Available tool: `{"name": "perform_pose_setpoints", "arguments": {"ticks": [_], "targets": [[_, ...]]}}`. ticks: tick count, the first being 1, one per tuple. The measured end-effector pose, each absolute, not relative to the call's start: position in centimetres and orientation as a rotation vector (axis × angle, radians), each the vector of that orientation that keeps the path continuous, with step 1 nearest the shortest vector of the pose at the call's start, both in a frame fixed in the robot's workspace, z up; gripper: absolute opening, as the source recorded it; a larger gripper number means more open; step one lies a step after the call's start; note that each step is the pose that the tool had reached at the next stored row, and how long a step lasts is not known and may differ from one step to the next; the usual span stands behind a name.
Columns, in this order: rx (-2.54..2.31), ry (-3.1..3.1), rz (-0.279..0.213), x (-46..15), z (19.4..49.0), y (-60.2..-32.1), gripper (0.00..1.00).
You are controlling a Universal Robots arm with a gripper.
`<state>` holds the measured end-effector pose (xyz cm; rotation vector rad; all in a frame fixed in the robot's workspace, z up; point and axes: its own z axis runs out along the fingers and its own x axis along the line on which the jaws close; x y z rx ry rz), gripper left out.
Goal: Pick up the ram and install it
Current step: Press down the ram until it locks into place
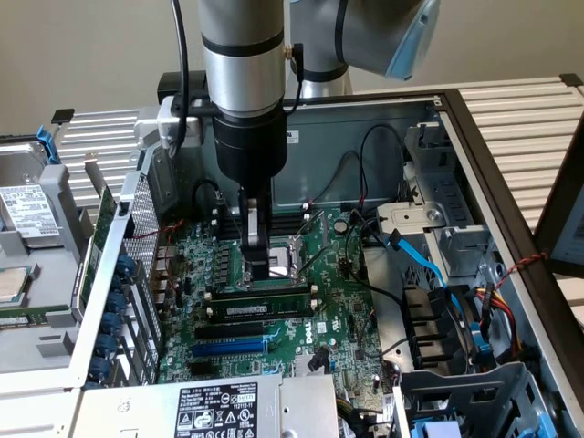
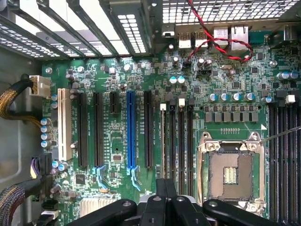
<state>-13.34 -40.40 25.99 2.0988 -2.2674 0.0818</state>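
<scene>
At the near edge of the exterior view, a grey power supply (image 1: 219, 409) with a white-and-black label lies at the front of the open computer case (image 1: 511, 228). Just beyond it sits the green motherboard (image 1: 342, 310), and this board serves as the landmark for everything else. Toward the board's near side runs the blue expansion slot (image 1: 231, 347). Just past that slot lie the black memory slots (image 1: 260, 317) with white end clips, and the ram (image 1: 258, 301) stands seated on edge in one of them, a long dark stick with a small pale label at its middle.

Directly above the ram hangs the tool (image 1: 259, 267), its fingers pressed together with nothing pinched between them, the tips just over the stick's top edge; whether they touch it cannot be told. In the wrist view the closed tool (image 2: 161, 194) shows over the board next to the same blue expansion slot (image 2: 131, 129).

Just beyond the ram, near the board's middle, sits the bare silver processor socket (image 1: 297, 248), seen also in the wrist view (image 2: 229, 172). Toward the exterior view's right of the board a light blue cable (image 1: 422, 260) runs over the drive bays. Behind the board rises the robot arm (image 1: 245, 100), a silver and black cylinder.
</scene>
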Motion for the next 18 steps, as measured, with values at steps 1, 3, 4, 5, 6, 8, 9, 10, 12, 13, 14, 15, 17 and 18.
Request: {"name": "perform_pose_setpoints", "arguments": {"ticks": [1, 3, 4, 5, 6, 8, 9, 10, 12, 13, 14, 15, 17, 18], "targets": [[2.085, -2.281, 0.08, -13.33, 25.99, -40.4, 0.11], [2.056, -2.309, 0.076, -13.34, 25.99, -40.4, 0.11], [2.04, -2.323, 0.075, -13.34, 25.99, -40.4, 0.11], [2.022, -2.338, 0.074, -13.34, 25.99, -40.4, 0.11], [2.002, -2.355, 0.074, -13.34, 25.99, -40.41, 0.11], [1.964, -2.385, 0.072, -13.34, 25.99, -40.41, 0.11], [1.944, -2.401, 0.072, -13.34, 25.98, -40.4, 0.11], [1.922, -2.418, 0.071, -13.34, 25.99, -40.4, 0.11], [1.882, -2.449, 0.07, -13.34, 25.98, -40.4, 0.11], [1.861, -2.464, 0.069, -13.34, 25.98, -40.4, 0.11], [1.84, -2.479, 0.068, -13.34, 25.98, -40.4, 0.11], [1.818, -2.495, 0.068, -13.34, 25.96, -40.4, 0.11], [1.78, -2.522, 0.067, -13.34, 25.93, -40.4, 0.11], [1.764, -2.532, 0.067, -13.34, 25.92, -40.4, 0.11]]}}
